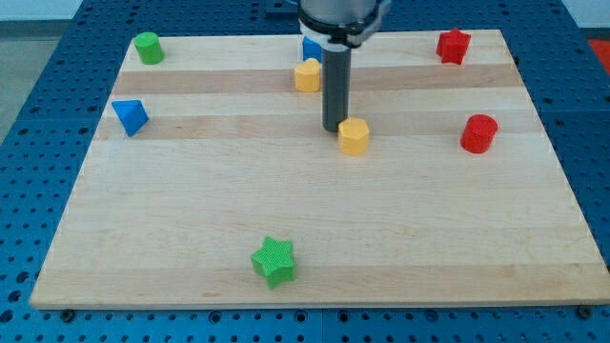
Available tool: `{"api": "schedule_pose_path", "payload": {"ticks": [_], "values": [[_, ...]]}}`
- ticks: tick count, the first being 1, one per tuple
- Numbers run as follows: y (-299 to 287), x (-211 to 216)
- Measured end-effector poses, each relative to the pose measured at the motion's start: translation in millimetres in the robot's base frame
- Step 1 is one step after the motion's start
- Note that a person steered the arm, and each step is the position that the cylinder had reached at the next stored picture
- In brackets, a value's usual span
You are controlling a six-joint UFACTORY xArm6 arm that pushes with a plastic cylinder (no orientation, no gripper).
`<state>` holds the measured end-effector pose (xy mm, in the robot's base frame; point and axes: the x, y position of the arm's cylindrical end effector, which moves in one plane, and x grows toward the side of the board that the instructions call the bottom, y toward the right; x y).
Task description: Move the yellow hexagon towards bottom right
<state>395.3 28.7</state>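
The yellow hexagon (pixel 354 136) sits on the wooden board (pixel 191 210), a little right of centre in the upper half. My tip (pixel 334 129) is the lower end of the dark rod and stands just to the left of the hexagon, at its upper-left side, touching or nearly touching it. A second yellow block (pixel 307 75), rounded in shape, lies higher up and to the left of the rod.
A red cylinder (pixel 478 133) lies to the right of the hexagon. A red star (pixel 454 46) is at top right, a blue block (pixel 311 46) partly behind the rod, a green cylinder (pixel 148 48) top left, a blue triangular block (pixel 129 116) left, a green star (pixel 274 261) bottom.
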Motion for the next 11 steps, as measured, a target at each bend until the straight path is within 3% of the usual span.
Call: {"api": "schedule_pose_path", "payload": {"ticks": [3, 7, 10, 11], "values": [[64, 13], [33, 103], [27, 148], [58, 154]]}}
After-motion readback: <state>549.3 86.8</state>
